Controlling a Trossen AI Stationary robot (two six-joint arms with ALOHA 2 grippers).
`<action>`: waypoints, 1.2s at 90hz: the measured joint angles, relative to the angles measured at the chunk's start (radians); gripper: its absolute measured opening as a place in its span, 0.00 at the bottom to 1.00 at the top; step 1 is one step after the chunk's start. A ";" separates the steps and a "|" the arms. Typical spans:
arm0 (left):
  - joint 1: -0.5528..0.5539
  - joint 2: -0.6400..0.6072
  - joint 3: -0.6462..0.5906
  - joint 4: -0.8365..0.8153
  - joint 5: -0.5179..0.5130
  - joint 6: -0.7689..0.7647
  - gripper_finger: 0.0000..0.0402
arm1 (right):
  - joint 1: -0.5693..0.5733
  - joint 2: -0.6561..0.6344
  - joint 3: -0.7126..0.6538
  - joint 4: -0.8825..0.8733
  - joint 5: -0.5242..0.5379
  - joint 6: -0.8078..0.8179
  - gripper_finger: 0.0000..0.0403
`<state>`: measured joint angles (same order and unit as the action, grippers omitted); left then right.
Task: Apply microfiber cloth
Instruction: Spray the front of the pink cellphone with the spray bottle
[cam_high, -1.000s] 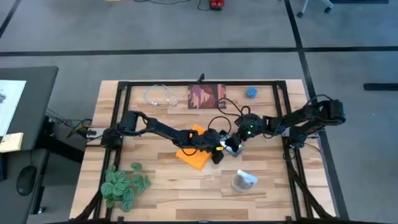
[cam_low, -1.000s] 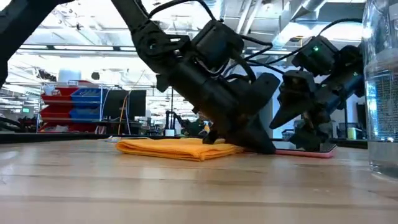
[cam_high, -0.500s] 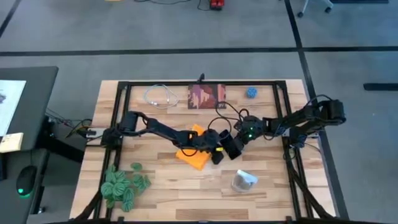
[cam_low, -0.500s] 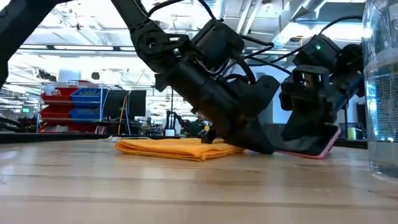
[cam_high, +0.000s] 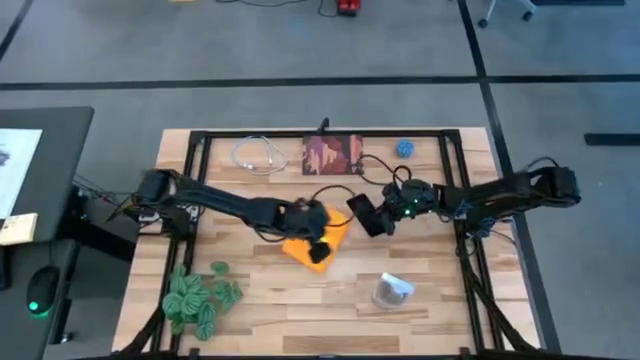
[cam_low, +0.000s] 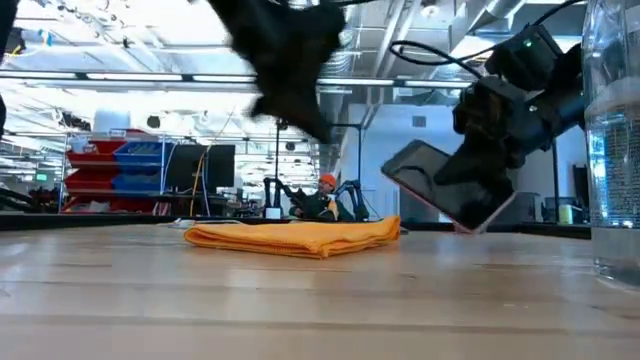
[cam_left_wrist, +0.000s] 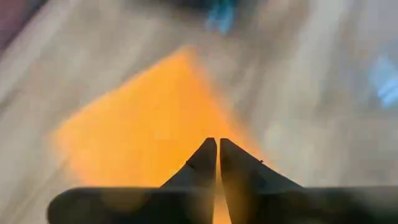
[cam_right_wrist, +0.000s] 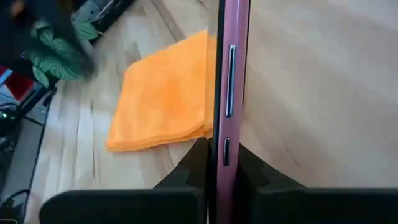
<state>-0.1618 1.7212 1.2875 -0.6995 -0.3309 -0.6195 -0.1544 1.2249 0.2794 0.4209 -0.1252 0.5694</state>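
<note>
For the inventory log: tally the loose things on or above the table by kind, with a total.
Orange microfiber cloth: 1
Pink-framed smartphone, held off the table in the right gripper: 1
Dark red-brown printed square: 1
White cable: 1
Blue ball: 1
Green plant sprig: 1
Clear bottle: 1
Total: 7

The left wrist view is smeared: the microfiber cloth is a soft orange patch, and the counter at three o'clock shows no detail. In the low view the left pincer is a dark blur cut by the top edge. The smartphone shows its broad dark face past the right pincer.
</note>
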 joint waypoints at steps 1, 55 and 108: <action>-0.004 -0.004 -0.002 -0.030 -0.014 -0.013 0.00 | 0.003 0.000 0.000 -0.002 0.004 -0.002 0.03; -0.189 0.038 -0.273 0.223 0.144 -0.388 0.00 | 0.130 0.018 0.004 0.094 0.102 -0.020 0.03; -0.215 -0.039 -0.386 0.768 -0.172 -0.022 0.02 | 0.158 0.141 0.004 0.609 0.073 -0.265 0.03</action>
<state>-0.3771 1.6817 0.9017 0.0689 -0.5024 -0.6416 0.0040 1.3661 0.2832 1.0295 -0.0521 0.3044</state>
